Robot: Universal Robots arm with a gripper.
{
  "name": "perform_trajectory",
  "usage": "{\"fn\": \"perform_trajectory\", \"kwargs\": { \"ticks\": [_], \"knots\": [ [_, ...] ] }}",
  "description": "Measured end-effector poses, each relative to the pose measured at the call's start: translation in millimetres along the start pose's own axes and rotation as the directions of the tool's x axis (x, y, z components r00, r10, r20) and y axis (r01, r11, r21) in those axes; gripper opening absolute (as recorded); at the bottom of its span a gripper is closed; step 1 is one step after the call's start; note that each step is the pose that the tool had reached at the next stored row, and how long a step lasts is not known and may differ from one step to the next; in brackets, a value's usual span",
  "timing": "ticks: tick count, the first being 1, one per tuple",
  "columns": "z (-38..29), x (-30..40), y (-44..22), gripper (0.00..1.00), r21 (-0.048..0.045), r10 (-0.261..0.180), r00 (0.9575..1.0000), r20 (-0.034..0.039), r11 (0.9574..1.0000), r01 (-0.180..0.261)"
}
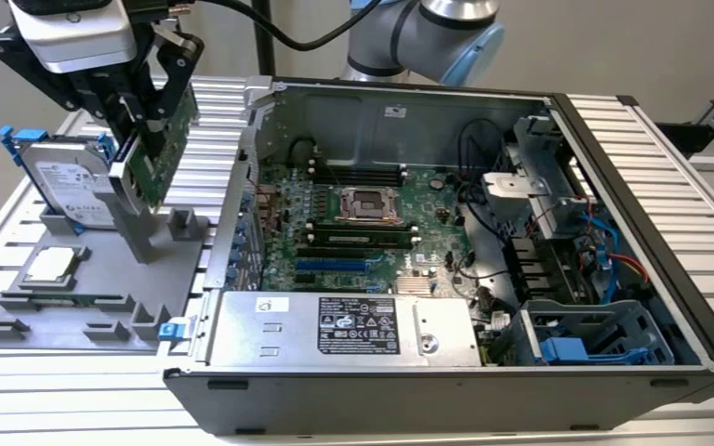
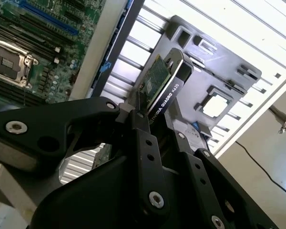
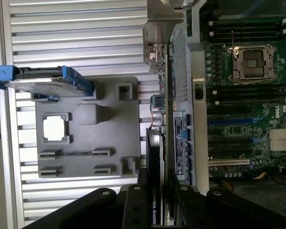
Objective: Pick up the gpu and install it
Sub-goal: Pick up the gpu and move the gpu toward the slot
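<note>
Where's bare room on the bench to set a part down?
Bare ribbed table in front of the gray holder, and the strip on the exterior view's right of the computer case. Crowded: the holder's far end, where the hard drive stands beside the gpu in the gripper; inside the case too.

exterior view above the case (image 1: 431,404), both wrist views share motherboard (image 3: 248,109) (image 2: 43,71)
</note>
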State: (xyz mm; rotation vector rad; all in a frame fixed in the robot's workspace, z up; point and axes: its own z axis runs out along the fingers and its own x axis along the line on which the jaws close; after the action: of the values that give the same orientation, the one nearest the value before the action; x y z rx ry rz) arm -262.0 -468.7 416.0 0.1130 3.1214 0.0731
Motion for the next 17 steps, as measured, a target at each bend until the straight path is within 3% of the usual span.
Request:
{"fn": "perform_trajectory", "kwargs": {
  "ticks": [17],
  "knots": [
    [0.4,-16.2,2.4,0.0,0.0,0.0,1.0,0.0,1.0,0.0]
  ]
}}
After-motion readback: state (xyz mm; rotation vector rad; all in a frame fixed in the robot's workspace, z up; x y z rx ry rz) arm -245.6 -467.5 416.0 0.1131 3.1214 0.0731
